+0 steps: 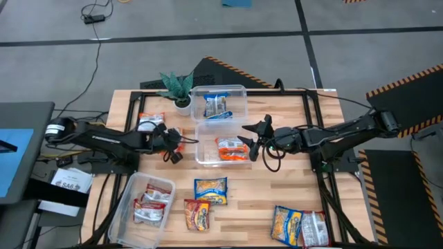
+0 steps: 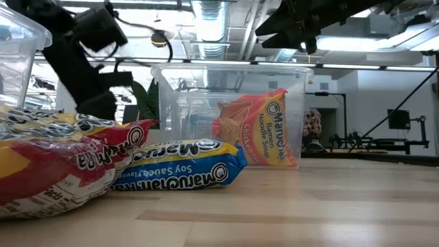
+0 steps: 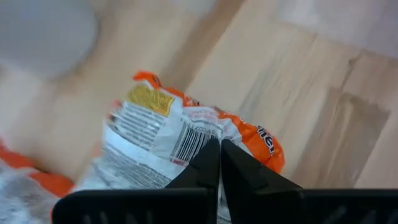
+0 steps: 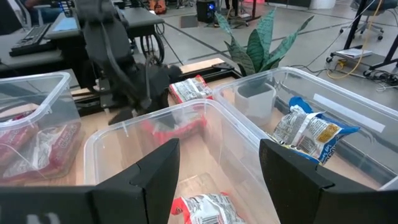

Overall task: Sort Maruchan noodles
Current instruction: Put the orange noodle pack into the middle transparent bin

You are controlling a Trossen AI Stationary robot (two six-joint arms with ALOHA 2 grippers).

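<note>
My left hand (image 1: 173,144) hangs just left of the middle clear tub (image 1: 201,160), its fingers (image 3: 208,165) pressed together with nothing between them; below them in the left wrist view lies a crinkled orange packet (image 3: 186,134) with a white barcode panel. My right hand (image 1: 252,138) sits over that same tub's right rim, fingers (image 4: 149,180) spread wide and empty.

The tubs are thin, glossy, see-through plastic with rounded corners. The middle one holds an orange-red packet (image 1: 232,149) leaning against its wall; the upper tub (image 1: 239,91) holds a blue-and-yellow packet (image 1: 216,106); a third tub (image 1: 123,204) at the lower left carries red-and-silver packets (image 1: 151,204).

Loose on the pale, planked wooden surface (image 1: 332,194) — a blue-and-yellow packet (image 1: 210,190), a red one (image 1: 198,214) just below it, and a pair (image 1: 299,226) near the lower right edge. Another packet (image 1: 150,122) lies by the left edge, near a small potted plant (image 1: 178,88).

Bare wood is widest on the right side and between the two lower groups — the centre is crowded by tub walls.
</note>
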